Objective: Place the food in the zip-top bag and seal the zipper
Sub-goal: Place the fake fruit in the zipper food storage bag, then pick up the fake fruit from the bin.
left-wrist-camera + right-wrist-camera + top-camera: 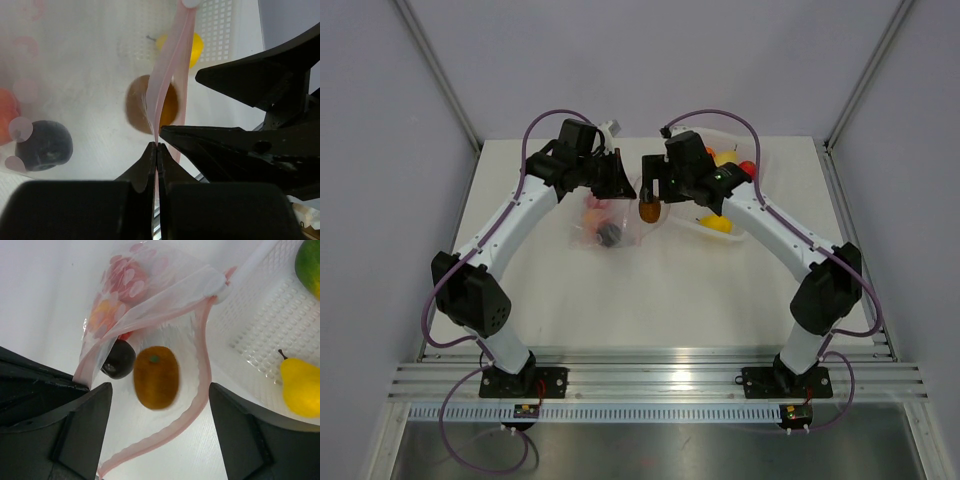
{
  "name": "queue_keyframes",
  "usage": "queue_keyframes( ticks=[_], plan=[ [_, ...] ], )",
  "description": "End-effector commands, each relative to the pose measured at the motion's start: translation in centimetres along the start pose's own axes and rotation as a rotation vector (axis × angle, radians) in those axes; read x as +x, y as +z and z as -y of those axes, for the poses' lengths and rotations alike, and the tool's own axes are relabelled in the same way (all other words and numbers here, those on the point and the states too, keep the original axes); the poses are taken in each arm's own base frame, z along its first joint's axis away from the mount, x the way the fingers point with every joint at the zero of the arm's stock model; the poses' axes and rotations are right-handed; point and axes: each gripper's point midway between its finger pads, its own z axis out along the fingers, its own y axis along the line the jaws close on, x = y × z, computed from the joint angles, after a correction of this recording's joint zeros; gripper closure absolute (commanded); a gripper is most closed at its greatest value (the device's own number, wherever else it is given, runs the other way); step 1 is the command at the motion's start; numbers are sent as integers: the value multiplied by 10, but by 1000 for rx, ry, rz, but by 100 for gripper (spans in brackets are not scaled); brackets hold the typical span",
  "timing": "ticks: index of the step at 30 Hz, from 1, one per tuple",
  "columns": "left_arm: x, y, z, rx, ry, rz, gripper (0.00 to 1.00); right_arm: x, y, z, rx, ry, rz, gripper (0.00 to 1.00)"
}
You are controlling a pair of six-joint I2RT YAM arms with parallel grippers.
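The clear zip-top bag (603,226) lies at mid-table with its mouth held open. My left gripper (157,148) is shut on the pink zipper strip (172,60) and holds one lip up. My right gripper (160,440) is open above the mouth, its fingers (80,430) wide apart and touching nothing. A blurred orange-brown fruit (156,376) sits within the loop of the zipper (200,390), below the open jaws. It also shows in the top view (649,211). A dark fruit (119,360) and a pink one (127,275) are inside the bag.
A white perforated tray (260,330) stands right of the bag. It holds a yellow pear (300,385) and a green fruit (309,262). In the top view the tray (695,228) also holds a red fruit (748,168). Both arms crowd together over the bag.
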Motion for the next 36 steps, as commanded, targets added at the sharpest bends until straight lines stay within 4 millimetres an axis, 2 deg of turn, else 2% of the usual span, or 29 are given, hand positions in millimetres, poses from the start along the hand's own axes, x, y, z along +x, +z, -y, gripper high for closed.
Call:
queue_keyframes(
  ticks=[1,4,7,8,10,11,12,16,19,20,22,23,24,30,36],
  plan=[
    [-16,-21,16,41,36,81,100,-30,-19,-15,-29,-2,94,13],
    [-17,-22,16,39,36,84,100,-42,-30,-6,14,-24,144,13],
    [-16,-20,16,39,33,81,100,-53,-43,16,104,-16,188,16],
    [-17,-20,16,39,33,81,100,-59,-51,33,135,10,214,17],
    [-16,-18,16,44,32,77,100,-64,-59,54,165,48,237,19],
    [-15,-18,16,45,31,75,100,-72,-71,61,163,72,277,19],
    [-16,-18,17,52,31,77,100,-70,-69,89,200,110,269,19],
    [-15,-18,16,52,30,75,100,-66,-66,136,273,150,247,20],
    [-17,-18,19,58,30,79,100,-56,-38,160,372,40,130,18],
    [-17,-18,18,58,31,79,100,-56,-18,168,394,-16,89,17],
    [-17,-20,19,59,34,82,100,-55,-3,177,423,-64,57,18],
    [-17,-20,19,55,35,82,100,-47,15,183,431,-105,13,18],
    [-17,-21,19,55,39,81,100,-57,20,183,433,-119,28,17],
    [-16,-23,19,50,44,79,100,-62,69,200,459,-250,-27,13],
    [-14,-24,17,46,48,71,100,-48,110,219,482,-391,-111,6]
  ],
)
